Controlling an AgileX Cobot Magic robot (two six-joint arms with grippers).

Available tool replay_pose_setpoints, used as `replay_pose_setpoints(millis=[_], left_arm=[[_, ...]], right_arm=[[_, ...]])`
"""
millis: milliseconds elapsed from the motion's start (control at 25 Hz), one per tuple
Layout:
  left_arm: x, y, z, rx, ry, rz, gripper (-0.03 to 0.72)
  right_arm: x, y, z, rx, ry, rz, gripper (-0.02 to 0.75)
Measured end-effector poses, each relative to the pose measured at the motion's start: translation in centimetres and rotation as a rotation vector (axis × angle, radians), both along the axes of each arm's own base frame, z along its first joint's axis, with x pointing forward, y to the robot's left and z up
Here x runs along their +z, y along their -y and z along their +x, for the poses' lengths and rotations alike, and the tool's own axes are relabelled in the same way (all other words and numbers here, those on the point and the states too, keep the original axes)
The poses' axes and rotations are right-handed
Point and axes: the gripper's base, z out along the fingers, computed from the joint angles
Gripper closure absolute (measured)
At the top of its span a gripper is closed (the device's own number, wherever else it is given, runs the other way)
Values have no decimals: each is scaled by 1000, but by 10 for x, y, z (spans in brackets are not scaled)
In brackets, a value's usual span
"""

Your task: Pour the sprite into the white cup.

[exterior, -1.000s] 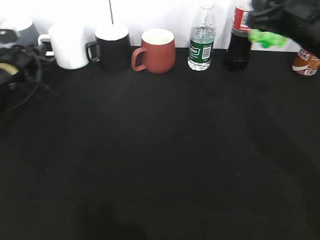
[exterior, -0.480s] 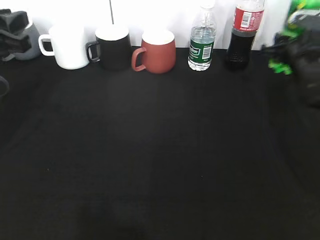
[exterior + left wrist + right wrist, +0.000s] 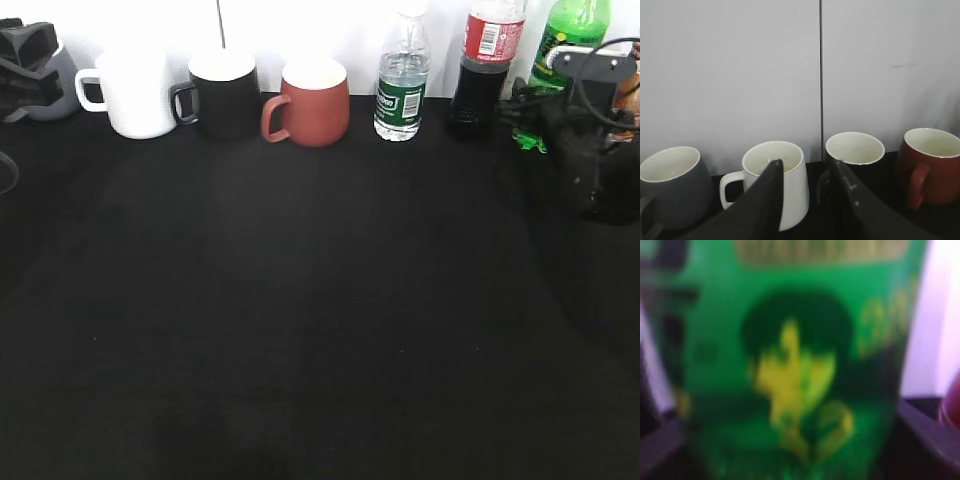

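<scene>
Three views. Exterior: far row along the wall on a black table (image 3: 300,320), left to right: grey mug (image 3: 55,85) partly behind the left gripper (image 3: 25,60), white cup (image 3: 135,92), black mug (image 3: 222,95), red mug (image 3: 310,102), water bottle (image 3: 400,75), cola (image 3: 484,70), sprite (image 3: 560,60), brown bottle far right. Right gripper (image 3: 545,115) at the sprite's lower body, arm blocking its base; grip there impossible to judge. Left gripper's fingers not readable.

Left wrist: two dark fingers (image 3: 765,205) rising from the bottom edge, a narrow gap between them, holding nothing. Behind: grey mug (image 3: 672,187) left, white cup (image 3: 785,175) partly behind the left finger, black mug (image 3: 855,155), red mug (image 3: 932,165) right.

Right wrist: blurred sprite (image 3: 795,365) label filling nearly everything, green with yellow marks. Dark fingers (image 3: 920,435) at both lower corners, flanking the bottle; contact not clear.
</scene>
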Motion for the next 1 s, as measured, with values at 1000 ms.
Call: replay_pose_setpoints(millis=[1000], left_arm=[[81,-34,-174,45,-893,144,221]], right_arm=[[240,20,-338,238,-840,16,149]])
